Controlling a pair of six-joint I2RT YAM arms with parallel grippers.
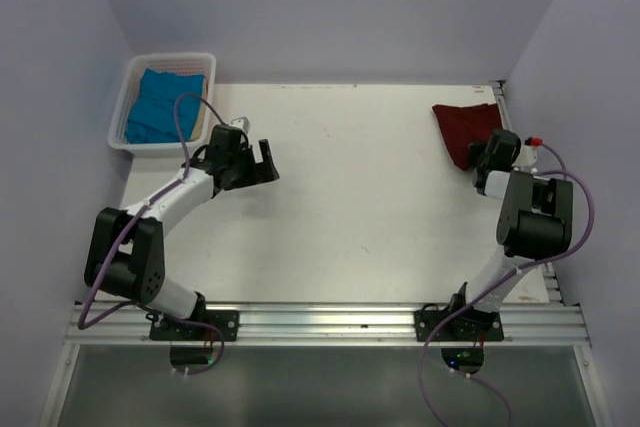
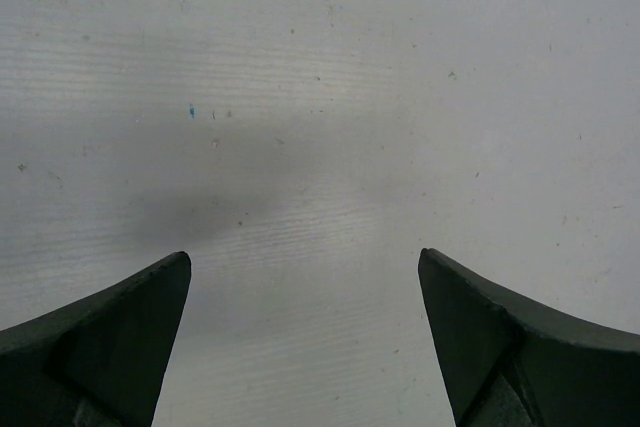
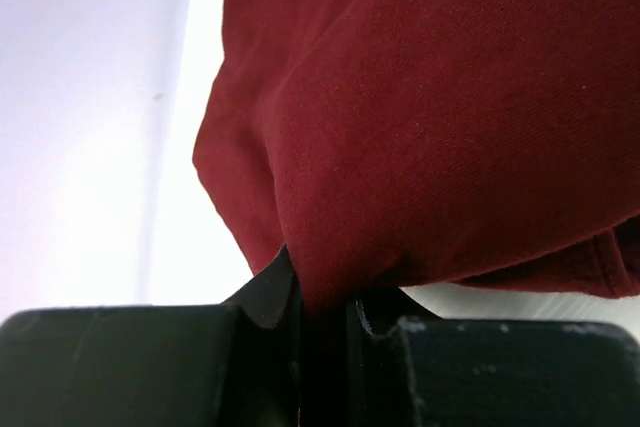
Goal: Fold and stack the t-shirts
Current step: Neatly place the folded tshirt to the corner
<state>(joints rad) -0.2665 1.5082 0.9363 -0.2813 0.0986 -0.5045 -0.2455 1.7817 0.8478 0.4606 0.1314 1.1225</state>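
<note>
Far right corner of the table (image 1: 370,207): your right gripper (image 3: 322,292) is clamped on the dark red t-shirt (image 1: 460,125), its two fingers drawn together with a fold of the fabric pinched between them. In the right wrist view the cloth bunches out from the jaws and fills most of the frame, with a strip of white tabletop and the pale wall (image 3: 80,97) to the left. From above, the shirt lies crumpled on the table by the right edge. Its near side runs under the gripper head.

On the other side, your left gripper (image 1: 262,163) hangs over bare tabletop, near the left edge and well apart from the red shirt. Its fingers (image 2: 120,337) stand wide apart with nothing between them; the left wrist view shows only the scuffed white surface and a soft shadow.

The blue t-shirt (image 1: 158,107) lies inside the white basket (image 1: 170,58), which sits at the far left corner, just beyond the left gripper. From these views you cannot tell whether either shirt is folded.
</note>
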